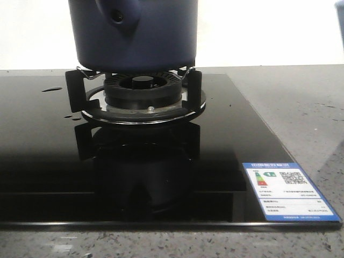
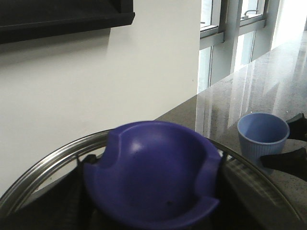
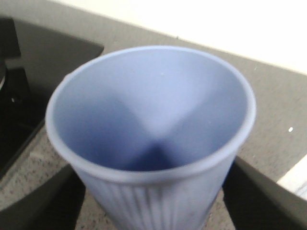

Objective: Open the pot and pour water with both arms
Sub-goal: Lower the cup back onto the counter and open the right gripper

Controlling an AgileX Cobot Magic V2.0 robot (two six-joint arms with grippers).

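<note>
The dark navy pot (image 1: 137, 37) stands on the gas burner (image 1: 141, 88), its handle stub with a round hole facing the front camera. Its top is cut off in the front view. In the left wrist view a navy knob (image 2: 153, 172) rises from a glass lid with a steel rim (image 2: 43, 167). My left gripper (image 2: 153, 196) hugs that knob, with dark fingers (image 2: 72, 201) on both sides. A pale blue ribbed cup (image 3: 153, 143) stands on the counter with my right gripper (image 3: 153, 206) shut around it. I see no water in the cup.
A glossy black glass hob (image 1: 64, 161) fills the foreground, with a sticker (image 1: 287, 191) at its near right corner. Speckled grey counter (image 1: 301, 107) lies to its right. The cup (image 2: 263, 136) is beside the pot, and a white wall (image 2: 120, 72) is behind.
</note>
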